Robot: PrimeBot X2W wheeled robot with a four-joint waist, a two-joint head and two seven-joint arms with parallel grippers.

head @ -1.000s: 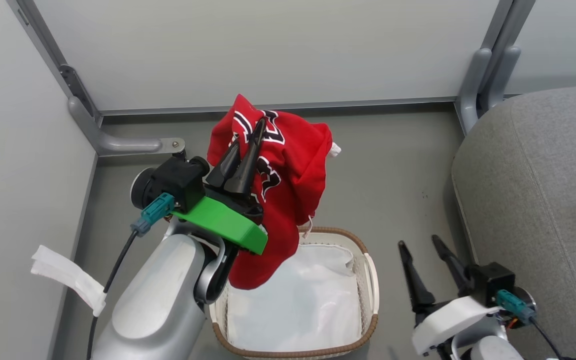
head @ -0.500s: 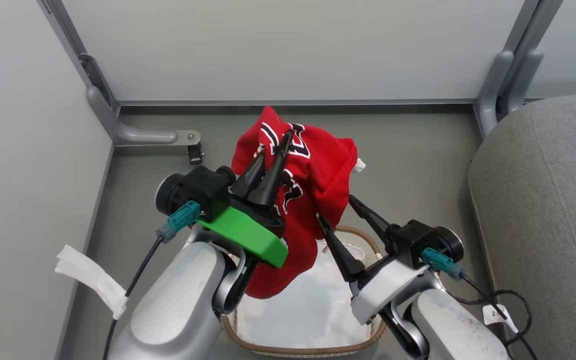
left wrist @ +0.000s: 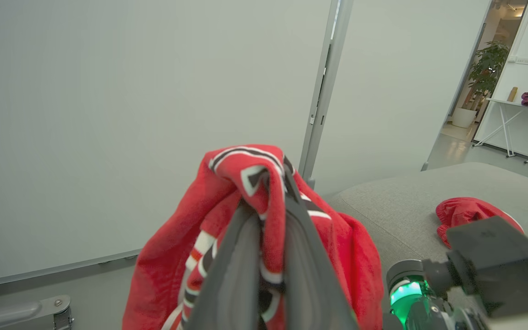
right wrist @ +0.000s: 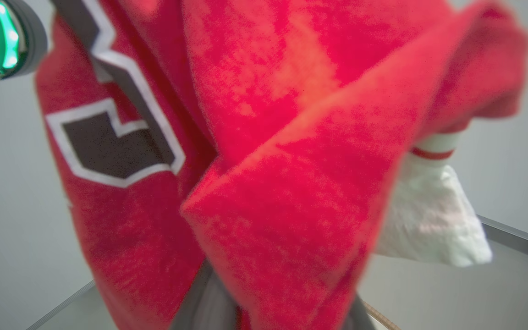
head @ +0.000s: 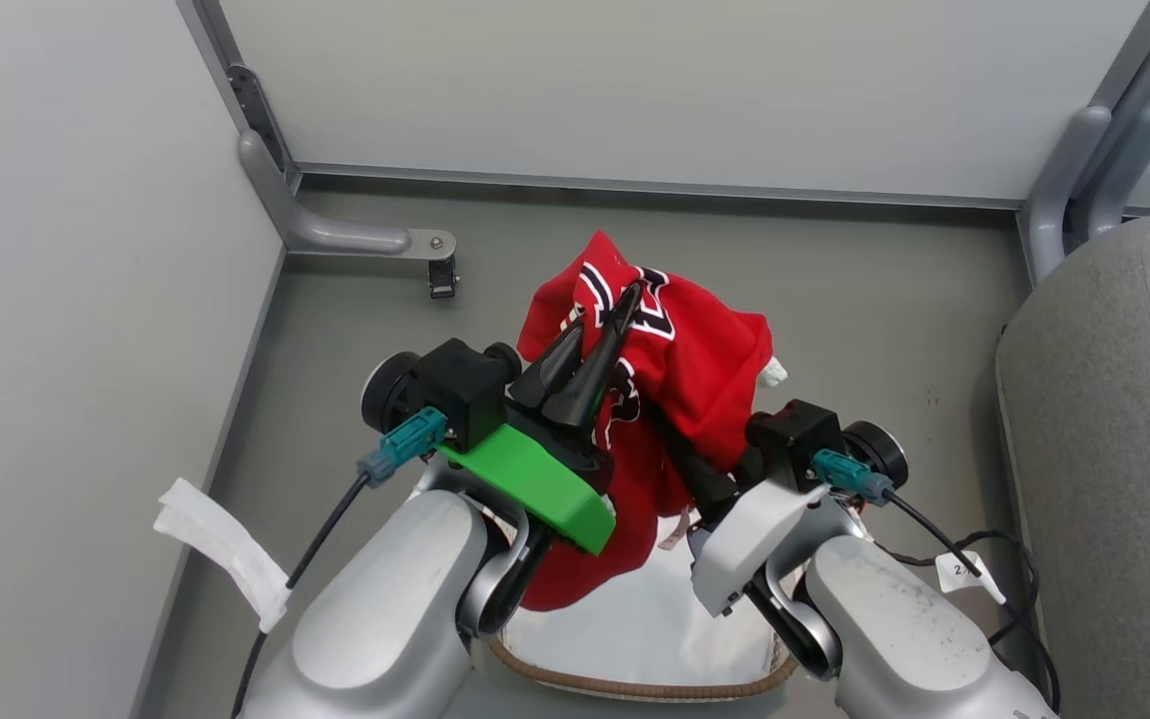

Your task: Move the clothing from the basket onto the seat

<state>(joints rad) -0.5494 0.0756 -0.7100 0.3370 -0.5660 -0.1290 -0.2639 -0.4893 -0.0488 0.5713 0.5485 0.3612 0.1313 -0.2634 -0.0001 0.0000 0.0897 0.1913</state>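
Note:
The red jersey (head: 705,350) with black-and-white lettering hangs bunched above the basket, and my left gripper (head: 603,308) is shut on its top fold. The left wrist view shows the jersey (left wrist: 167,256) draped over that gripper (left wrist: 268,188). My right gripper (head: 695,469) reaches up-left into the jersey's hanging side, its fingertips buried in cloth. Red fabric (right wrist: 291,183) covers the right wrist view, with a finger (right wrist: 204,298) low down. The basket's brown rim (head: 635,687) peeks between my forearms. Red shorts (left wrist: 465,213) lie on the grey seat (head: 1114,449), which stands to the right.
White wall panels close off the left and far sides. A grey post foot with a small castor (head: 440,275) sits on the floor at the back left. The white liner (head: 635,629) lies in the basket. Black cables (head: 984,569) trail by my right arm.
The camera has shifted, sliding the scene right. My right gripper rose from beside the basket and pushed into the hanging jersey. The left gripper keeps its hold.

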